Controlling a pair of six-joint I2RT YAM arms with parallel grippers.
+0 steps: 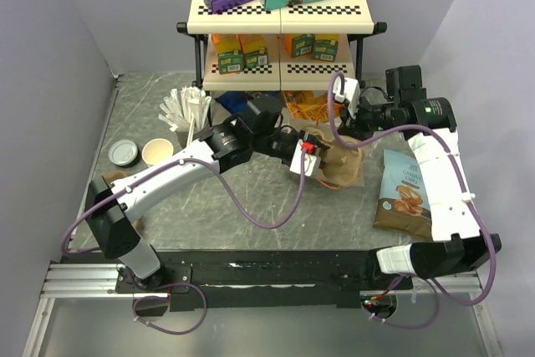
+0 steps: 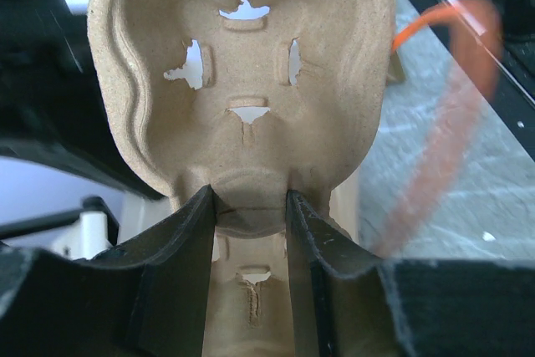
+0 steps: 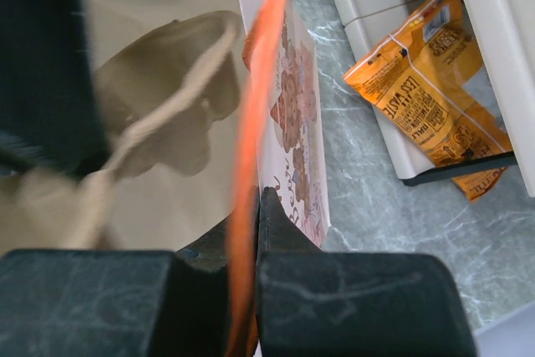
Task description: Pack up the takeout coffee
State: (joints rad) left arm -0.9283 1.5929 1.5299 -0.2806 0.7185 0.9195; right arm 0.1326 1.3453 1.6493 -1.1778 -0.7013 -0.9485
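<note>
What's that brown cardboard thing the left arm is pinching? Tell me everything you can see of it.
It is a cup carrier of tan moulded pulp, rough and fibrous, with a wavy raised rim and a hollow pierced by four small slots. The left tool grips its central ridge between both black fingers. A further slot shows between them.

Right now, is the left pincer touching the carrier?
Touching. Left wrist view: both fingers of the left pincer press the carrier at its centre ridge from either side, with no gap.
</note>
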